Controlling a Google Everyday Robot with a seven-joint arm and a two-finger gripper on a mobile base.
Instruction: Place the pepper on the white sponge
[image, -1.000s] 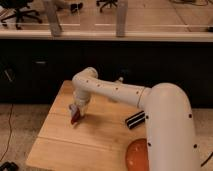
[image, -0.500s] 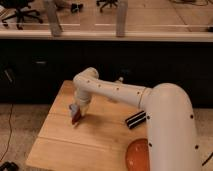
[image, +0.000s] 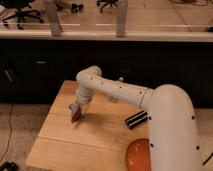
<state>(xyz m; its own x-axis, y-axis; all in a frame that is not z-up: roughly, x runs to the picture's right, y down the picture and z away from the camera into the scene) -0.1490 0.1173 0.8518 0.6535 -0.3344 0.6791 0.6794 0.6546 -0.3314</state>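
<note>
My gripper (image: 76, 113) hangs from the white arm over the left part of the wooden table (image: 60, 145). It is shut on the small red pepper (image: 75, 118), which sticks out below it, tilted, at or just above the tabletop. A small pale bluish-white patch, the white sponge (image: 73, 107), shows right at the gripper's left side, touching the pepper's upper end. Most of it is hidden by the gripper. I cannot tell whether the pepper rests on it.
A black ribbed rectangular object (image: 136, 120) lies on the table to the right, by my arm. A large round orange-red disc (image: 138, 156) sits at the front right edge. A dark cabinet front (image: 40, 70) stands behind the table.
The gripper and pepper have stayed at the same spot over the left of the table, shifting only slightly up and then down. Nothing else has moved.
</note>
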